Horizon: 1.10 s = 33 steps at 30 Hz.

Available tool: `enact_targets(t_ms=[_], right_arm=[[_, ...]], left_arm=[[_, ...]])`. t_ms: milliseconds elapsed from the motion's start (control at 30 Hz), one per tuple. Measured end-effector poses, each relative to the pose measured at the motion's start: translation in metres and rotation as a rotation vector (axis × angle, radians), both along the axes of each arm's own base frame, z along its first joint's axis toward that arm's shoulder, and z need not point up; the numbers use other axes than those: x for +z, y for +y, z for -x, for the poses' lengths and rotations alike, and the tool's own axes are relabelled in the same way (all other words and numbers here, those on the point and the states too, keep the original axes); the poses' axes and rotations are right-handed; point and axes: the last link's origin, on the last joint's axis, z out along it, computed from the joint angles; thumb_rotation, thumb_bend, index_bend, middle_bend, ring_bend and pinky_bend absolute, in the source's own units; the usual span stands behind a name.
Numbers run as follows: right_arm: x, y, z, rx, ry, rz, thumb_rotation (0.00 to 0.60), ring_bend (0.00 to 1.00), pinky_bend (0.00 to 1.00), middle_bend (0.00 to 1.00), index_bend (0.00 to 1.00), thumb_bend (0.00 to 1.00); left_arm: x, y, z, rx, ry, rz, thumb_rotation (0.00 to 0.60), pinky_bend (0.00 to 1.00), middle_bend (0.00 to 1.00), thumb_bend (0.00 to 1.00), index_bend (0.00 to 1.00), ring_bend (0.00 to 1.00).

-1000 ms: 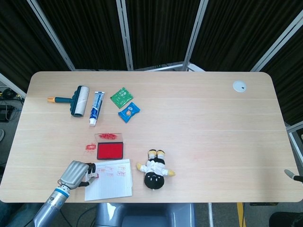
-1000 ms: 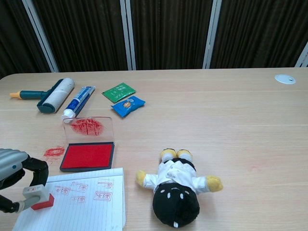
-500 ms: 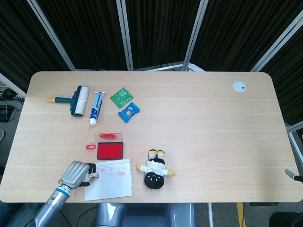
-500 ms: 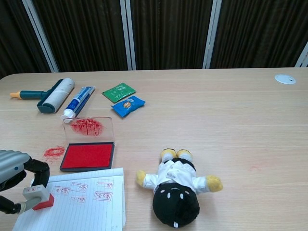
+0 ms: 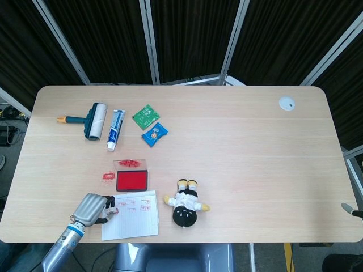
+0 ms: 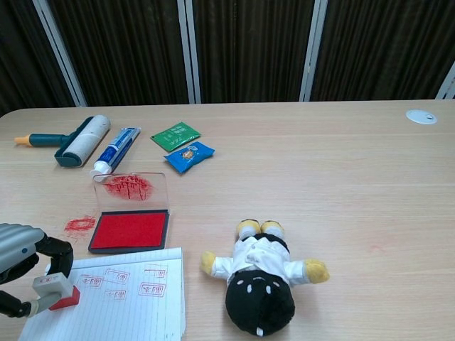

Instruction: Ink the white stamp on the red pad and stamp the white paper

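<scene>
Head view: left hand [image 5: 92,208] at the near left table edge, fingers wrapped round the white stamp [image 5: 109,211], which sits over the left margin of the white paper [image 5: 131,221]. Red ink pad [image 5: 132,181] just beyond the paper, lid flipped back. Right hand only a sliver at the far right edge, can't tell its state.

Chest view: left hand [image 6: 21,263] pinches the white stamp [image 6: 55,290], its red face at the paper's [image 6: 121,304] left edge; contact unclear. Several red prints already on the sheet. Red pad [image 6: 129,230] touches the paper's top.

Judgement: stamping step in hand. Next move calls for a straight press on a bare patch, then a clean lift without smearing.
</scene>
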Motion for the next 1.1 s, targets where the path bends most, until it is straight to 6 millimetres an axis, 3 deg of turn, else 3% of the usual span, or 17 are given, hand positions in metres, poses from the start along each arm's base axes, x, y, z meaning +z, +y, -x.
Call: enact_targets(t_ms=[333, 867, 1100], right_arm=[[0.0, 0.0, 0.001, -0.001, -0.001, 0.0, 0.6, 0.0, 0.0, 0.0, 0.0, 0.0], [0.002, 0.001, 0.0, 0.003, -0.006, 0.007, 0.6, 0.0, 0.0, 0.0, 0.0, 0.0], [0.004, 0.001, 0.0, 0.001, -0.008, 0.011, 0.6, 0.0, 0.0, 0.0, 0.0, 0.0]], left_arm=[[0.003, 0.0, -0.003, -0.003, -0.023, -0.011, 0.6, 0.85, 0.57, 0.37, 0.58, 0.85], [0.04, -0.002, -0.028, -0.033, -0.143, -0.059, 0.6, 0.85, 0.57, 0.37, 0.58, 0.85], [0.033, 0.001, -0.048, -0.117, -0.118, -0.01, 0.6, 0.85, 0.57, 0.37, 0.58, 0.85]])
